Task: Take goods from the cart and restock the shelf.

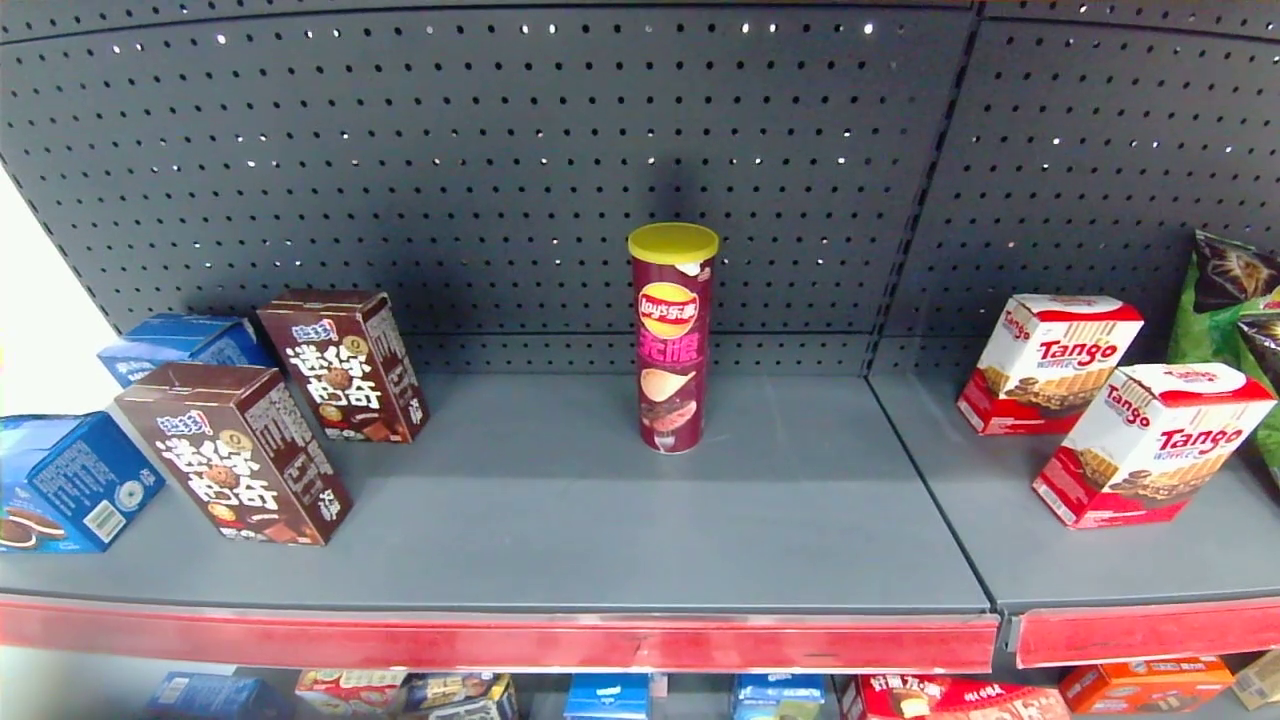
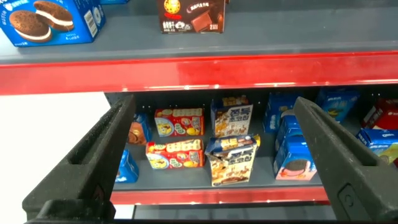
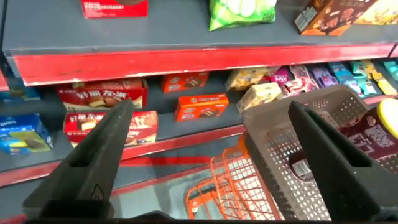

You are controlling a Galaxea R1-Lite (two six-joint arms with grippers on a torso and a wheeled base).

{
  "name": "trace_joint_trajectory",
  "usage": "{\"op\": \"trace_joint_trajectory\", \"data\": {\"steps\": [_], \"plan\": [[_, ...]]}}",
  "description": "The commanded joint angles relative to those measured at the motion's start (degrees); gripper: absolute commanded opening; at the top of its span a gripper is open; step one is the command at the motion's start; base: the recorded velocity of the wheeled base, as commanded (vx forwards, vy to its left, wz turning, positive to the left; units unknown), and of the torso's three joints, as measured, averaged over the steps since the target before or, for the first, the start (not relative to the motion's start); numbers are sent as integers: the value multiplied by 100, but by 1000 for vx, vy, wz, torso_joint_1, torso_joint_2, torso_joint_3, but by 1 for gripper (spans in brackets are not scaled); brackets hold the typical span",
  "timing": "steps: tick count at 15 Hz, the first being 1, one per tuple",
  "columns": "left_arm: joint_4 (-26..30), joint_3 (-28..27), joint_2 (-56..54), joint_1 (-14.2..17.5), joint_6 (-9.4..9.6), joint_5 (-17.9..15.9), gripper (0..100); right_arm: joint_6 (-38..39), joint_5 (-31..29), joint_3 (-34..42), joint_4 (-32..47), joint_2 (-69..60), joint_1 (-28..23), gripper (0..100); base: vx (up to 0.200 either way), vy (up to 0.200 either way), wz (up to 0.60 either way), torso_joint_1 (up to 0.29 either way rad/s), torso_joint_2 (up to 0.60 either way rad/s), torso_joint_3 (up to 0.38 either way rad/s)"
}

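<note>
A maroon chips can (image 1: 672, 340) with a yellow lid stands upright near the back of the grey shelf (image 1: 560, 520), about mid-width. My left gripper (image 2: 211, 174) is open and holds nothing; it hangs in front of the shelf's red front edge (image 2: 199, 71), facing the lower shelf of snack boxes (image 2: 180, 143). My right gripper (image 3: 211, 162) is open with nothing in it, above an orange cart (image 3: 227, 186) carrying a grey mesh basket (image 3: 292, 143). Another maroon can (image 3: 373, 134) lies in that basket.
Two brown cookie boxes (image 1: 240, 455) and blue boxes (image 1: 70, 485) fill the shelf's left side. Two red-and-white wafer boxes (image 1: 1150, 445) and a green bag (image 1: 1230, 300) sit on the right section. Open shelf surface lies on both sides of the can.
</note>
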Motion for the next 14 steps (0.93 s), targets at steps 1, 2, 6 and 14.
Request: {"op": "trace_joint_trajectory", "data": {"steps": [1, 2, 6, 14], "plan": [[-1, -7, -2, 9, -5, 5, 100, -16, 3, 31, -15, 12, 3, 100, -200, 0, 0, 12, 2, 2], [-1, -7, -2, 9, -5, -3, 100, -8, 3, 40, -23, 12, -5, 100, -200, 0, 0, 22, 2, 2], [-1, -7, -2, 0, -5, -3, 100, 19, 12, 31, -32, 12, -5, 100, -100, 0, 0, -5, -1, 1], [-1, -7, -2, 0, -5, -3, 100, 28, -5, 40, -41, 3, 21, 100, 0, 0, 0, 0, 0, 0]]}}
